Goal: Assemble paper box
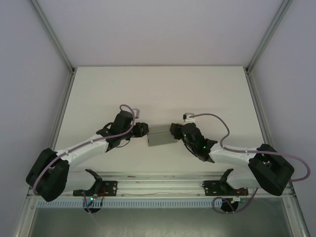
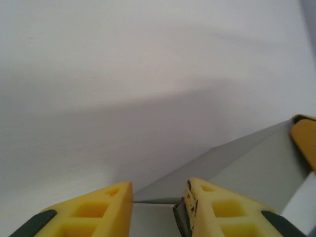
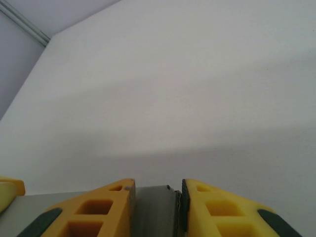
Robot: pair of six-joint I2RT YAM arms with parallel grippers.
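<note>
Paper box [image 1: 160,137], grey, left and right jaws gripping opposite ends

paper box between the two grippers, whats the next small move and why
Probably close the left gripper fully on its end of the paper box: the right gripper seems clamped on the opposite end, while the left fingers flank it with contact unclear.

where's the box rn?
Top view: the box lies mid-width on the table, toward the near edge, between the left end effector and right end effector, one at each end.
</note>
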